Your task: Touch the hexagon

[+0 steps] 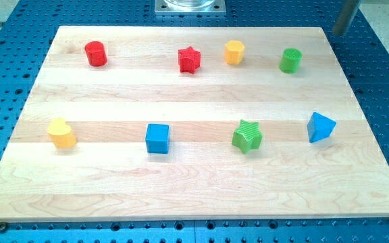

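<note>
The yellow hexagon sits near the view's top on the counter, between the red star and the green cylinder. My tip rests at the view's top right corner, well apart. No jaws exist here.

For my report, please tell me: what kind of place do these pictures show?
Most likely a robotics lab bench. A wooden board lies on a blue perforated table, small coloured blocks such as the yellow hexagon are spread over it, and a metal mount sits at the view's top.
</note>
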Controlling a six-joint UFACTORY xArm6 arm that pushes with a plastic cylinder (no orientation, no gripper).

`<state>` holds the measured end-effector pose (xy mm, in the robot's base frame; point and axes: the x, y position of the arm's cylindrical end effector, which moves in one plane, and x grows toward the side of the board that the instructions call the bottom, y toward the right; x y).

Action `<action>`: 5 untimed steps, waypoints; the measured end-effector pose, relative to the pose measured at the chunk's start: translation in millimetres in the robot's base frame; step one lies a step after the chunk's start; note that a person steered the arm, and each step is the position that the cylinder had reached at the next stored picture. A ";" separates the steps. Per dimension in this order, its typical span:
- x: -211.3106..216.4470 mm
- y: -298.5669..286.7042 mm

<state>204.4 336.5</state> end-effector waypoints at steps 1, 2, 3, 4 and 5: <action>5.9 0.0; 8.4 -9.0; 8.3 -61.0; 9.6 -64.3; 27.7 -94.5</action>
<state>232.1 242.0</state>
